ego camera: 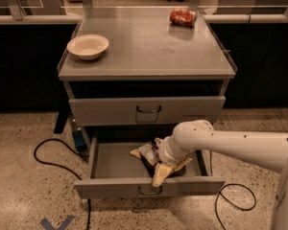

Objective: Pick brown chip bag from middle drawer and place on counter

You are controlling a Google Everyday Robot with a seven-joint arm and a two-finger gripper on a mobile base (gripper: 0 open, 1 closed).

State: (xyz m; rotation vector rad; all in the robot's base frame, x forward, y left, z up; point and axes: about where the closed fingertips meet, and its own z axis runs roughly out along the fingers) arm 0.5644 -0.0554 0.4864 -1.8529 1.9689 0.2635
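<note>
The brown chip bag [145,153] lies crinkled in the open middle drawer [115,188], right of its centre. My gripper [171,170] reaches into the drawer from the right and sits low over the bag, just behind the drawer's front panel. Its cream fingers [158,176] are spread apart and it looks open; the wrist hides part of the bag. The counter [149,47] is the grey cabinet top above.
A cream bowl [88,46] stands on the counter's left side and a red-orange packet [183,17] at its back right. The taller-fronted drawer [146,110] above is pulled out slightly. Black cables [53,157] run over the floor on both sides of the cabinet.
</note>
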